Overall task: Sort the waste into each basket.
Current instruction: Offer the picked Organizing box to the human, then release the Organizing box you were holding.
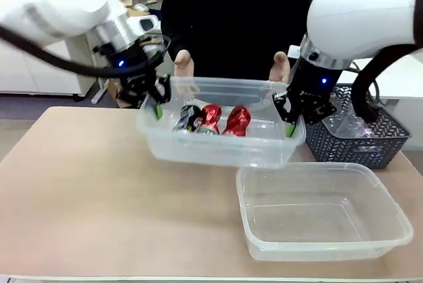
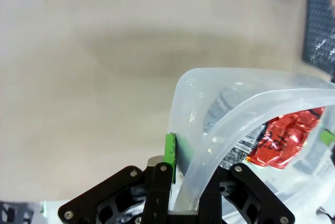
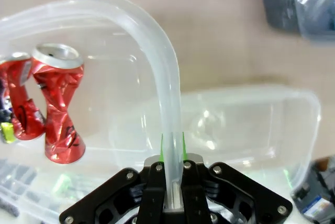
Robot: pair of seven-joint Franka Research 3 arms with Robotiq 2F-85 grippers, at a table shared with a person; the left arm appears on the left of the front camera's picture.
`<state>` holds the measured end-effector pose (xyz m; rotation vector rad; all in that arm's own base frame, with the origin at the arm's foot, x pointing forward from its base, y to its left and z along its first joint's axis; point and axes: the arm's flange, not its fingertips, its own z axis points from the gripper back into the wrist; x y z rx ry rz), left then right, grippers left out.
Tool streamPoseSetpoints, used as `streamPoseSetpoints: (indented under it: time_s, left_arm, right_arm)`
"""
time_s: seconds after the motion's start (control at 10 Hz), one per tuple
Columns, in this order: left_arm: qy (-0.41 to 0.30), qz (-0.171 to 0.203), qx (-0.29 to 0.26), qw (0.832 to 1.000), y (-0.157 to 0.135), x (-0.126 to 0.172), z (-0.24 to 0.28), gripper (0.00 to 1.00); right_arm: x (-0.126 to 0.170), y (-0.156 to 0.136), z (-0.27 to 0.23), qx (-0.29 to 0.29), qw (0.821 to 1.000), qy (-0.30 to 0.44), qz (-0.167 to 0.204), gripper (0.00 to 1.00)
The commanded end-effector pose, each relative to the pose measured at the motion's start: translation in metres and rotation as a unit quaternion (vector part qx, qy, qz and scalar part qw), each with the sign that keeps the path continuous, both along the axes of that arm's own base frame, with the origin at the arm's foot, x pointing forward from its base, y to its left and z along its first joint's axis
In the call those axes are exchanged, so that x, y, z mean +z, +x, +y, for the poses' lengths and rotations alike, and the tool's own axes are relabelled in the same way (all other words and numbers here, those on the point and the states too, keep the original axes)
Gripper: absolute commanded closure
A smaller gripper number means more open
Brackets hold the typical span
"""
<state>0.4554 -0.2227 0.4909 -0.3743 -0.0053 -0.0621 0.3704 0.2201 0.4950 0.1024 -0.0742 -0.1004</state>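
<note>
Cans (image 1: 211,119) lie inside a clear tub (image 1: 218,147) that is held off the table by both arms. The left gripper (image 1: 157,101) is clamped on the rim of one short end wall, a green pad (image 2: 169,150) pressed flat on the wall's outer face in the left wrist view. The right gripper (image 1: 291,122) is pinched onto the rim of the opposite short end, the rim (image 3: 170,124) seen running straight between its closed fingers in the right wrist view. Between the two grips the tub's long axis runs across the table, left to right, and the tub looks roughly level, perhaps tipped slightly toward the robot. Two crushed red cans (image 3: 55,103) and one dark can (image 1: 186,118) are gathered around the middle of the tub. A person's hands (image 1: 182,65) are held just behind the far rim; contact cannot be judged. A second, empty clear tub (image 1: 324,213) rests on the table below and toward the right gripper's side, and a dark lattice basket (image 1: 360,134) holding what look like clear bottles stands just beyond the right gripper. Any tipping of the cans is judged to depend on which end is lowered.
</note>
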Motion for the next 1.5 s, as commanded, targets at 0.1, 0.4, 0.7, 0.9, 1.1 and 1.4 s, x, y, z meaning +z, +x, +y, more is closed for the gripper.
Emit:
streamPoseSetpoints:
  time_s: [0.1,0.4,0.7,0.9,1.1,1.4]
  left_arm:
    - [0.006,-0.026,0.046,0.999,0.079,0.027,-0.013,0.94]
    - [0.011,-0.024,0.061,0.998,0.104,0.012,-0.019,0.94]
    - [-0.001,-0.002,0.079,0.997,0.103,-0.006,-0.013,0.94]
    - [0.029,-0.005,0.04,0.999,0.105,-0.012,-0.009,0.94]
    - [0.029,-0.005,0.04,0.999,0.105,-0.012,-0.009,0.94]
    - [0.029,-0.005,0.04,0.999,0.105,-0.012,-0.009,0.94]
  right_arm:
    - [-0.014,0.075,0.013,0.016,0.999,-0.028,0.017,0.97]
    - [-0.024,0.116,0.011,-0.014,0.999,-0.026,0.029,0.97]
    - [-0.032,0.131,0.003,-0.016,0.999,-0.005,0.03,0.97]
    - [-0.025,0.127,-0.003,-0.012,1.0,-0.002,0.018,0.97]
    - [-0.025,0.127,-0.003,-0.012,1.0,-0.002,0.018,0.97]
    - [-0.025,0.127,-0.003,-0.012,1.0,-0.002,0.018,0.97]
